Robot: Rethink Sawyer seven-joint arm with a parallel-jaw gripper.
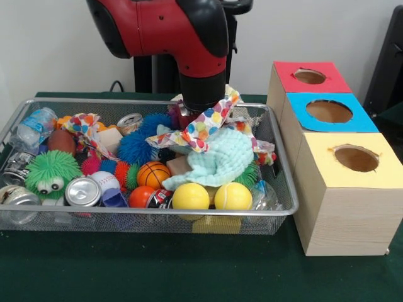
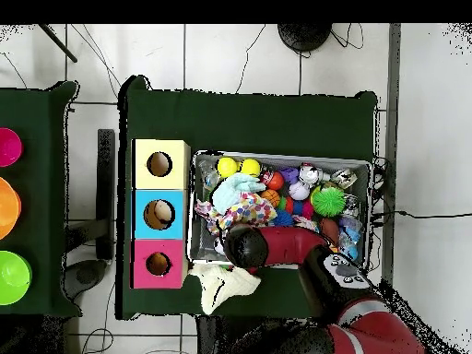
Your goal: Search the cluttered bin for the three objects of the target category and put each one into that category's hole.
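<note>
The wire-mesh bin (image 1: 151,214) is full of mixed objects. My gripper (image 1: 196,117) is down inside the bin's back middle, hidden under the arm's wrist and a polka-dot cloth (image 1: 204,128) that rises up around it. A mint knitted cloth (image 1: 221,157) lies just in front of it. Three boxes with holes stand beside the bin: red (image 1: 310,77), blue (image 1: 329,111) and yellow (image 1: 356,157). In the overhead view the arm's end (image 2: 245,245) sits over the bin's lower edge.
The bin holds two yellow balls (image 1: 190,196), a small basketball (image 1: 153,174), a green fuzzy toy with eyes (image 1: 51,173), cans (image 1: 82,192), a blue spiky ball (image 1: 135,148), a plastic bottle (image 1: 31,129) and a second polka-dot cloth (image 1: 85,126). A white cloth (image 2: 221,281) lies outside the bin.
</note>
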